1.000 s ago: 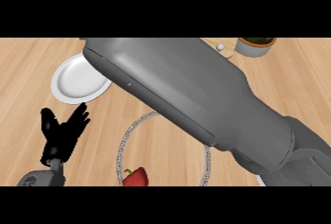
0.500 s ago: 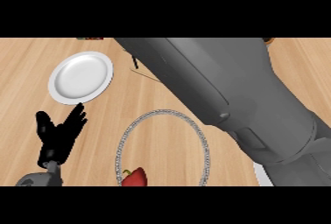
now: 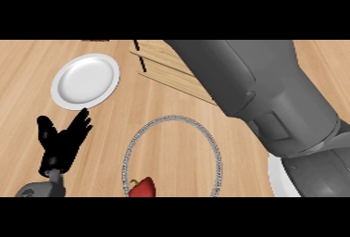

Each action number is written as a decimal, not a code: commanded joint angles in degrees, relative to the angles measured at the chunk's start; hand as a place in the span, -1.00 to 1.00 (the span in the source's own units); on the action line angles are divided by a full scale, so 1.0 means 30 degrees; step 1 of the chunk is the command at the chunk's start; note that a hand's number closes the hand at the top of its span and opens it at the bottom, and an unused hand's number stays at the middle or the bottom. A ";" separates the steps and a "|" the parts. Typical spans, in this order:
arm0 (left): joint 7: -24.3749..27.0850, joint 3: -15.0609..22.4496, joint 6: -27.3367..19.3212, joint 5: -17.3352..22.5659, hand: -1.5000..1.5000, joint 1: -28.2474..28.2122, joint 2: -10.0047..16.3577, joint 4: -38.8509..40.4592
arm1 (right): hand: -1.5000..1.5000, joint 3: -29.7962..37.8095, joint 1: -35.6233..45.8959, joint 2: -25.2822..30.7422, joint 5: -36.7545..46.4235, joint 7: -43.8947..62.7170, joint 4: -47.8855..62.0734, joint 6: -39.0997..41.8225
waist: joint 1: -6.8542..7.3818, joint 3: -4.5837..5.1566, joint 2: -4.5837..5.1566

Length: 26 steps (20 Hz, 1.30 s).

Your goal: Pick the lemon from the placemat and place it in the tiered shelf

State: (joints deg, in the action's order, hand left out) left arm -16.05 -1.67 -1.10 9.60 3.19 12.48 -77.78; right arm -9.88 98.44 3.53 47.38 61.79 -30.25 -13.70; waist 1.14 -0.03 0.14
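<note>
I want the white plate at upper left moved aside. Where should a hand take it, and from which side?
Probably by its rim: the white plate lies flat on the counter, so only its edge offers a hold. Approach from its near edge, where the open left hand shows close by; the right forearm crosses to its right.

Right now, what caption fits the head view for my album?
Grey right forearm crosses the wooden shelf; left hand rests open beside the round placemat, below a plate.
</note>
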 commanded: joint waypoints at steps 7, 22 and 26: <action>-0.0663 -0.0190 0.0137 0.0142 0.00 -0.0164 0.0078 -0.0751 | 1.00 0.1135 -0.0785 0.0942 0.0827 -0.1411 0.2671 -0.1625 | 0.0258 0.0032 0.0125; -0.0807 0.0505 -0.1006 -0.1120 0.00 0.0049 -0.1053 -0.0716 | 1.00 0.1685 -0.0481 0.0417 0.1315 -0.2580 0.3024 -0.0383 | 0.0009 0.0024 0.0010; -0.0627 -0.0186 0.0193 -0.0234 0.00 0.0114 -0.0382 -0.0160 | 1.00 0.2680 -0.0759 0.0415 0.1190 -0.1358 0.2259 -0.4459 | 0.0051 0.0025 0.0055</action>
State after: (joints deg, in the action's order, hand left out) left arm -17.33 -1.84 -1.31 8.15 3.17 11.15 -78.64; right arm -3.78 96.15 5.04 51.26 53.87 -21.80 -20.31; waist 1.41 -0.03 0.30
